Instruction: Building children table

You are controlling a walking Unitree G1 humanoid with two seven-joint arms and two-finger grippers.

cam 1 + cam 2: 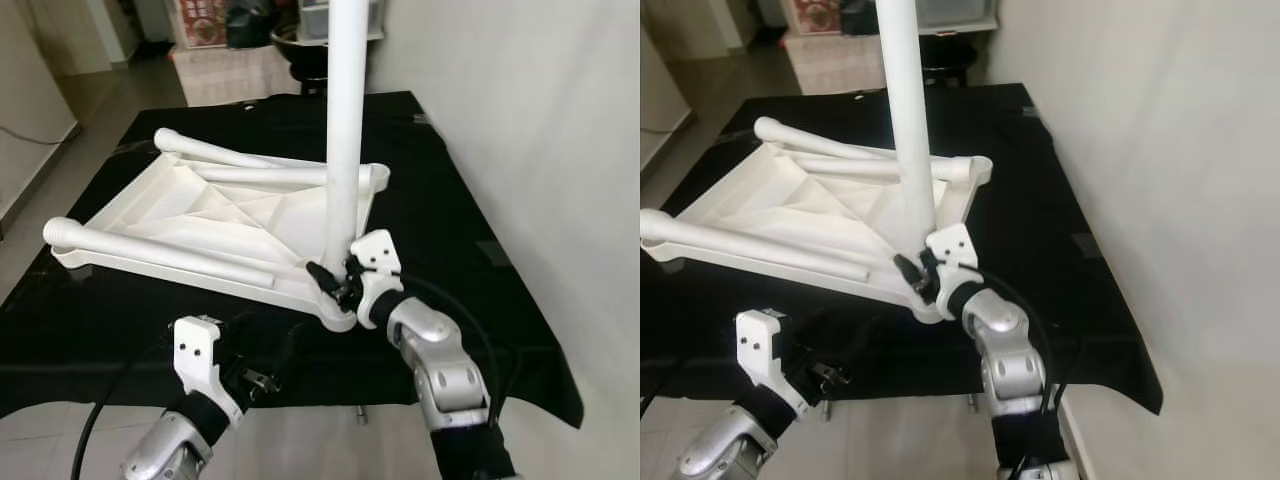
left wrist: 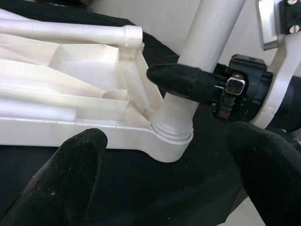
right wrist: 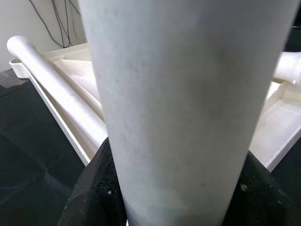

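Note:
The white table top (image 1: 190, 205) lies upside down on a black cloth (image 1: 470, 220). One white leg (image 1: 346, 130) stands upright in its near corner socket (image 2: 171, 136). My right gripper (image 1: 335, 278) is shut on that leg just above the socket; its fingers (image 3: 91, 193) hug the tube (image 3: 183, 94). Three loose legs lie across the underside, one along the near left side (image 1: 160, 252) and two at the far side (image 1: 230, 155). My left gripper (image 1: 265, 365) is open, low in front of the socket corner, touching nothing.
A white wall (image 1: 560, 150) runs close along the right. The cloth's near edge ends at pale floor tiles (image 1: 320, 440), where a small metal piece (image 1: 361, 413) lies. Boxes and dark objects (image 1: 300, 50) stand beyond the far edge.

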